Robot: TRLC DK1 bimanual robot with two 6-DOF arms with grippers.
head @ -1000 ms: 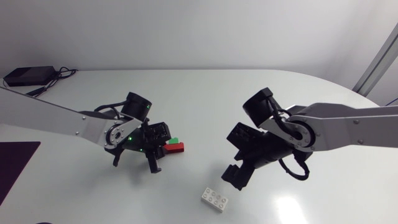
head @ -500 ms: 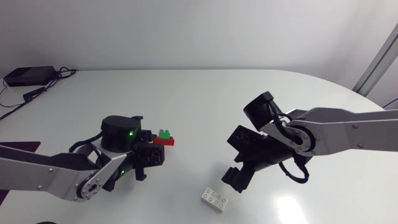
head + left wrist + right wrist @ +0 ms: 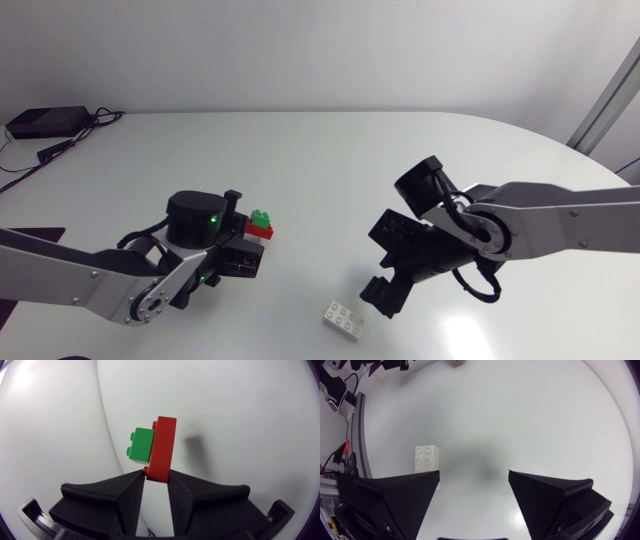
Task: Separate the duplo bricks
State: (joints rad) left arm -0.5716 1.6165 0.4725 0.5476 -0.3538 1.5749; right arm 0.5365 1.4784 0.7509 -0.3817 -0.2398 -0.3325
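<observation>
A red brick (image 3: 260, 233) with a smaller green brick (image 3: 262, 216) stuck on it is held just above the table, left of the middle. My left gripper (image 3: 252, 243) is shut on one end of the red brick. In the left wrist view the red brick (image 3: 161, 450) appears upright between the fingertips of the left gripper (image 3: 156, 476), and the green brick (image 3: 141, 449) clings to its side. A white brick (image 3: 345, 320) lies flat near the front edge. My right gripper (image 3: 385, 292) hovers open just beside it. In the right wrist view the white brick (image 3: 427, 460) lies ahead of one finger of the right gripper (image 3: 474, 477).
A black box (image 3: 45, 122) with cables sits at the table's far left corner. Bare white tabletop (image 3: 320, 170) lies between the two arms and behind them.
My left arm has swung round and raised the red and green bricks, carrying them a little leftward and turning them. The right gripper drifted slightly toward the white brick.
</observation>
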